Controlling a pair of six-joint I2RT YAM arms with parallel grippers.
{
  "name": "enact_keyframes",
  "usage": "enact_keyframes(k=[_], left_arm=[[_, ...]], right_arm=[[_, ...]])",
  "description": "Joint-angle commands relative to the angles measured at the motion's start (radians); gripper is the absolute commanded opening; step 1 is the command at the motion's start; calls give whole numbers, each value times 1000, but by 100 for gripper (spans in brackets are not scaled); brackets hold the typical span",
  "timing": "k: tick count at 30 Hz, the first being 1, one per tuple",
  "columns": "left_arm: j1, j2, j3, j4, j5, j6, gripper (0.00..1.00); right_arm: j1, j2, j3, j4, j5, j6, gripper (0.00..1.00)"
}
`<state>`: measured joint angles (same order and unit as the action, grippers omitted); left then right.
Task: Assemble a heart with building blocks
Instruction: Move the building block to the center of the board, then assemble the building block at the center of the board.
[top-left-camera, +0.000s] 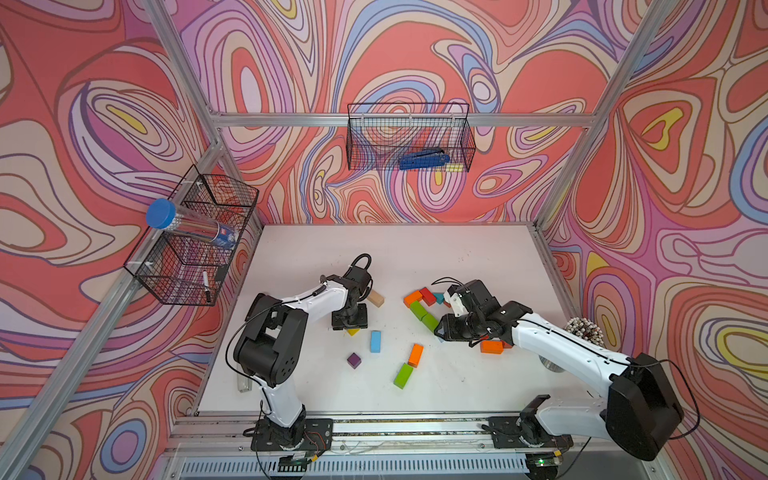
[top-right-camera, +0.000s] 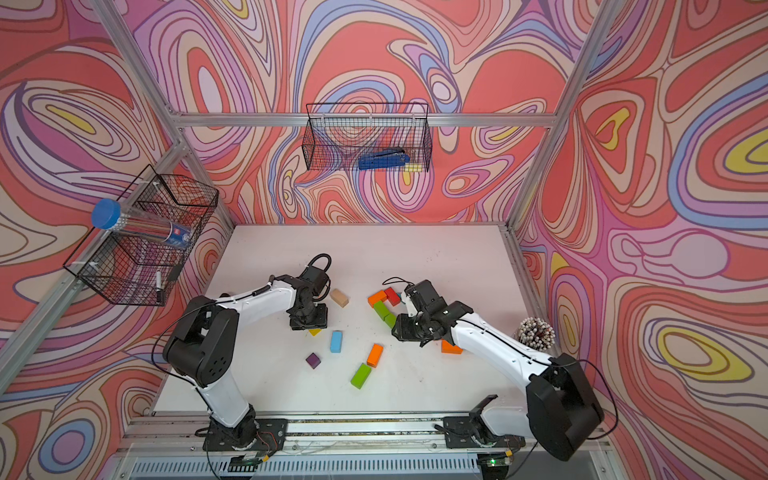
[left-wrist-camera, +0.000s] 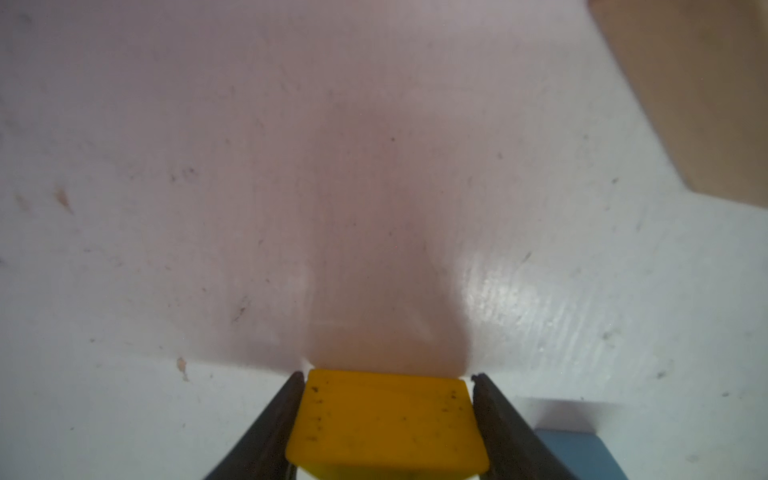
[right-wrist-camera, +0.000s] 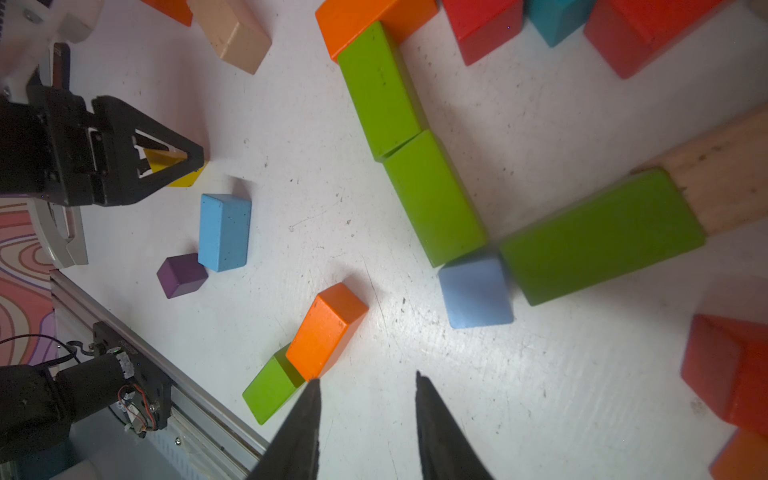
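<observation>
Left wrist: left gripper (left-wrist-camera: 388, 375) clamps yellow block (left-wrist-camera: 386, 419), bottom centre.
Yellow block: matte, flat top, dark speckles.
Right gripper (right-wrist-camera: 366, 377): jaws apart, empty, bottom centre.

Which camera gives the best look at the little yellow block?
The left wrist view: the yellow block fills the foreground between the fingers of the left gripper. The right wrist view shows it half hidden behind that gripper; both top views show only a sliver.
</observation>
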<state>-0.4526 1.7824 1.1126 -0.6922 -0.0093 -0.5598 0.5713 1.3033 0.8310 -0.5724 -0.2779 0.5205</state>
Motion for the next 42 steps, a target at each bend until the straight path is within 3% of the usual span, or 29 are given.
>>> enact_keyframes(k=[1, 13, 24, 33, 42], left_arm=[[-14, 24, 35, -2, -20, -51, 60], [-45, 64, 92, -14, -12, -75, 63], [-50, 16, 81, -19, 9, -69, 82], [-148, -124, -5, -18, 17, -21, 75], [-226, -54, -2, 2, 28, -66, 67]], right_arm=[[6, -13, -16, 9, 2, 5, 39], [6, -16, -20, 16, 3, 9, 39], [6, -18, -14, 11, 1, 0, 40], [6, -11, -22, 16, -4, -11, 40], [6, -6, -22, 25, -8, -8, 39]])
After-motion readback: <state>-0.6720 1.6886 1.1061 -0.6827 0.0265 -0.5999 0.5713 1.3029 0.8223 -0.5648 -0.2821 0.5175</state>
